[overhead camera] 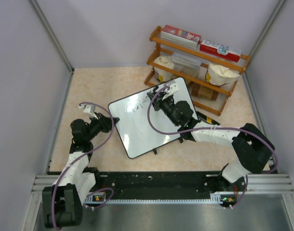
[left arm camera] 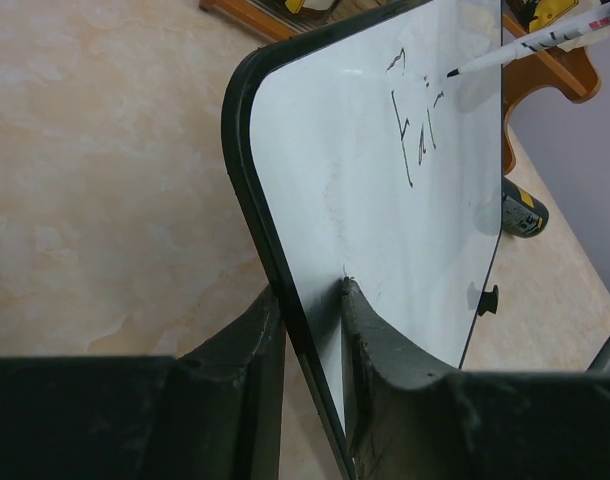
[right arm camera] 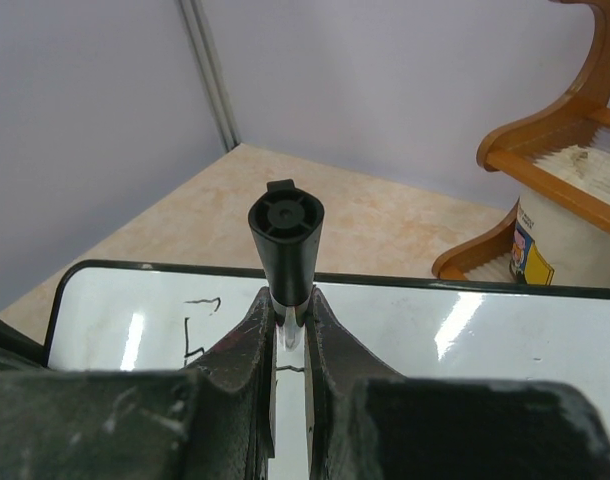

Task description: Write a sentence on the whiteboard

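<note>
Your writing (left arm camera: 417,130) on the whiteboard (overhead camera: 147,122) is only a few thin black strokes near its far left corner. They are separate lines and hooks, and the ones after the first stroke are too small to read. The whiteboard lies turned at an angle in the middle of the table (overhead camera: 89,86), between your two arms, with one corner close to the wooden rack (overhead camera: 200,67).

Your left gripper (left arm camera: 307,300) is clamped on the whiteboard's near left rim, with one finger on each face. Your right gripper (right arm camera: 288,310) is closed on the one marker (right arm camera: 286,225), which stands between its fingers with the black butt end facing the wrist camera. In the left wrist view the marker's tip sits just beside the strokes. You cannot tell whether it touches the surface.

The rack holds two boxes on its top shelf, a red box (overhead camera: 180,33) with white lettering and a red-and-white box (overhead camera: 220,49) with blue lettering. Neither print can be read. On the shelf below stand two white tubs (overhead camera: 223,73). One of them shows a yellow and blue label in the right wrist view, and that is unreadable too. One black tube (left arm camera: 522,210) with a yellow label lies on the table beside the whiteboard's right edge.
</note>
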### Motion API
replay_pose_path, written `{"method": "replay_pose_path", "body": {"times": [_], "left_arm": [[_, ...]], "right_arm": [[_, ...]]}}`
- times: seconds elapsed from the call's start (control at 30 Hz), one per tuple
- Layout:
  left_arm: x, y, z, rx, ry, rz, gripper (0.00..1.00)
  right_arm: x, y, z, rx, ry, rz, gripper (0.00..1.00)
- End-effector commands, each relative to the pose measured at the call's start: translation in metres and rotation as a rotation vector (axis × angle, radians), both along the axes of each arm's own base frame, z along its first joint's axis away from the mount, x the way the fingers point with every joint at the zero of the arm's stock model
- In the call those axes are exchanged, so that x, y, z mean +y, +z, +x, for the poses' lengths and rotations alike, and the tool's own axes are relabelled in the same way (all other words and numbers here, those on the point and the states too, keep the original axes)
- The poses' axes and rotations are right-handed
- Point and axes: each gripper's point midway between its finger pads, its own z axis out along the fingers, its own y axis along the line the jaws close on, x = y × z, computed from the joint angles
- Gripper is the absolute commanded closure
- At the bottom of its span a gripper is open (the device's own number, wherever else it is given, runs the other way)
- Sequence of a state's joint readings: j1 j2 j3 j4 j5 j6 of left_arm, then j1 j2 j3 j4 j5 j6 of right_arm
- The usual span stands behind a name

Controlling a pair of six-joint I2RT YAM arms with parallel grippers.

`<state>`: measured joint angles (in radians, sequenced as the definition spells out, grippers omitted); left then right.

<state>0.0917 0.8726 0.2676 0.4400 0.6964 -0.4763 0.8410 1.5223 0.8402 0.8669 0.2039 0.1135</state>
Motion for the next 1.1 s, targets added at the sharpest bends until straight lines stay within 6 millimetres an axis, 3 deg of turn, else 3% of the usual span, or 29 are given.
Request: {"method": "replay_pose_path", "body": {"times": [0.0,0.3,0.67,1.07], "left_arm": [[0.012,-0.007,0.006,-0.058,0.042,0.101,1.00],[0.011,-0.006,0.005,-0.061,0.041,0.100,1.00],[0.012,-0.006,0.006,-0.062,0.042,0.101,1.00],[0.011,-0.006,0.005,-0.064,0.038,0.100,1.00]], "right_arm": [[0.006,0.017,0.009,-0.022,-0.002,0.043,1.00],[0.002,-0.008,0.011,0.035,-0.022,0.013,1.00],[-0.008,-0.034,-0.005,0.097,-0.001,-0.001,1.00],[-0.017,-0.039,-0.007,0.111,-0.025,-0.002,1.00]]}}
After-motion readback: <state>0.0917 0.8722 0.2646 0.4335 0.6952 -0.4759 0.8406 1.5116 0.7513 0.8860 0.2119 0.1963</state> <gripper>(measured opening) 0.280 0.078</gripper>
